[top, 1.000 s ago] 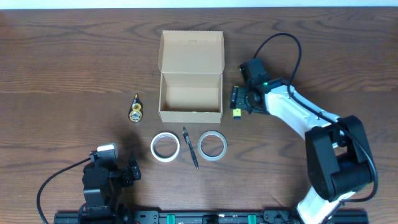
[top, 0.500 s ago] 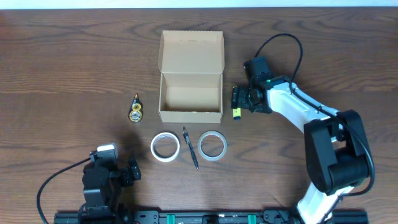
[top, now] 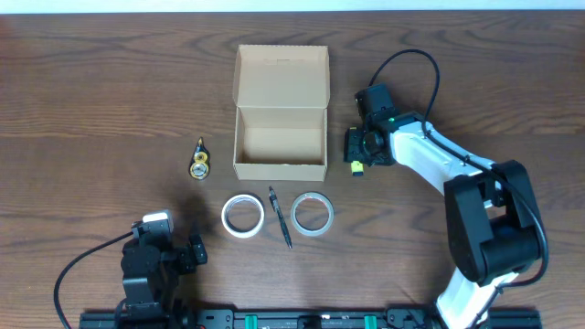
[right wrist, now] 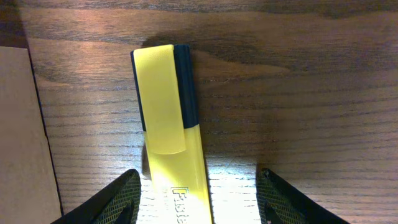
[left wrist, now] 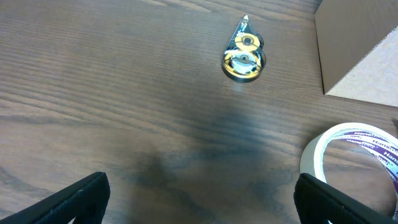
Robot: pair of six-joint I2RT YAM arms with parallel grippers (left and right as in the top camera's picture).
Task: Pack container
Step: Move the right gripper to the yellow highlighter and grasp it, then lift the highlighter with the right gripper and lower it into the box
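The container [top: 280, 170], a tan cardboard box, stands open at mid-table with its flap lid [top: 281, 75] folded back. A yellow highlighter [top: 356, 166] with a dark cap lies on the wood just right of the box. In the right wrist view the highlighter [right wrist: 171, 130] runs between the fingers of my right gripper [right wrist: 198, 196]. The left finger is close against it and a gap shows on the right side, so the jaws are still open. My left gripper [top: 183, 254] rests near the front left, and its fingers [left wrist: 87, 199] stand wide apart over bare wood.
Two tape rolls [top: 242, 216] [top: 312, 213] lie in front of the box with a black pen [top: 280, 217] between them. A small yellow tape dispenser [top: 199, 163] sits left of the box. The box's side wall [right wrist: 22, 137] is close to my right gripper's left finger.
The right gripper's jaws have narrowed around the highlighter, and the highlighter has shifted slightly to the right. The left arm has not moved.
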